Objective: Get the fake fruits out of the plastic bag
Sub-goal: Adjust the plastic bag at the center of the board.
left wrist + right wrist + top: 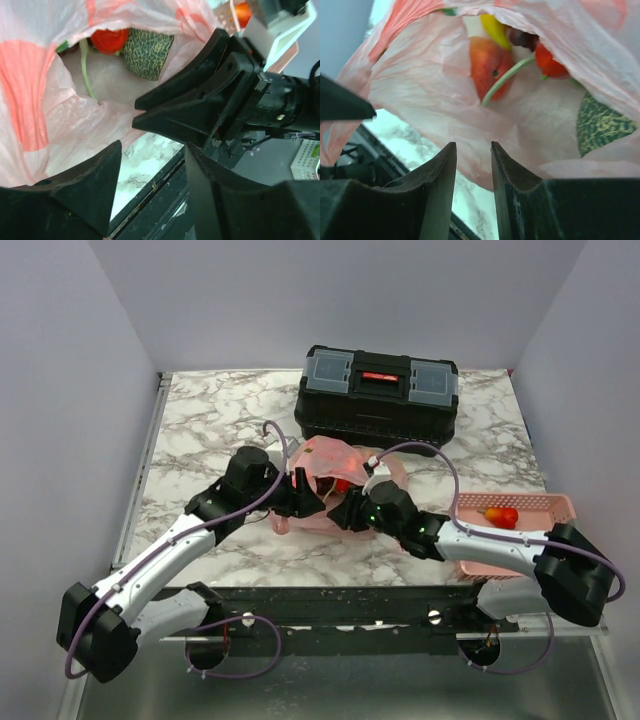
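Pink crinkled plastic bag (322, 462) on marble worktop (200, 420), red round fake fruit (109, 40) and green netted one (147, 52) inside, left end effector (152, 150) open, right end effector (473, 146) narrow-jawed, grip unclear

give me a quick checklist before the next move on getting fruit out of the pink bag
1. Bag mouth open: ok. The plastic bag gapes toward both wrist cameras.
2. Fruit to aim at: ok. A red round fruit, melon wedge and peach lie inside.
3. Left gripper free: ok. Jaws apart, nothing between them.
4. Right gripper holding the bag: cannot tell. Jaws stand close together at the film.
5. Room between grippers: not ok. They crowd together at the mouth.
6. Drop spot: ok. The pink basket has bare space.
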Controlling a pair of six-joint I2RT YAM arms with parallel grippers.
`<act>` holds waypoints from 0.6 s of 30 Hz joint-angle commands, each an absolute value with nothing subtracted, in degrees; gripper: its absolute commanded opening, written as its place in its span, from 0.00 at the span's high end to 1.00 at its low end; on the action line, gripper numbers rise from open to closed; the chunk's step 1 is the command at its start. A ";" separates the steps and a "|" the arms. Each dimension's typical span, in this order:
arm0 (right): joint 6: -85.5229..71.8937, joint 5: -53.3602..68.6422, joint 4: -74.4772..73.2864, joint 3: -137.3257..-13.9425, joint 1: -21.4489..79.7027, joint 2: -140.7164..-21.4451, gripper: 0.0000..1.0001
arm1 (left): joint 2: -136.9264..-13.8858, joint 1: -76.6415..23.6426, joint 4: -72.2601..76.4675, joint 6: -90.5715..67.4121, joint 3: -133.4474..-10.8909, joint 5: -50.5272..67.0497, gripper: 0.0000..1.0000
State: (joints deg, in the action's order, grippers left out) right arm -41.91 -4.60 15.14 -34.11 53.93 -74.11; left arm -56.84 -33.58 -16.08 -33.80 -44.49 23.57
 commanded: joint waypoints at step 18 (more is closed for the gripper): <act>-40.11 17.49 47.76 -33.24 54.23 -94.22 0.81 | -67.40 -36.38 -24.95 -34.80 -46.32 2.78 0.20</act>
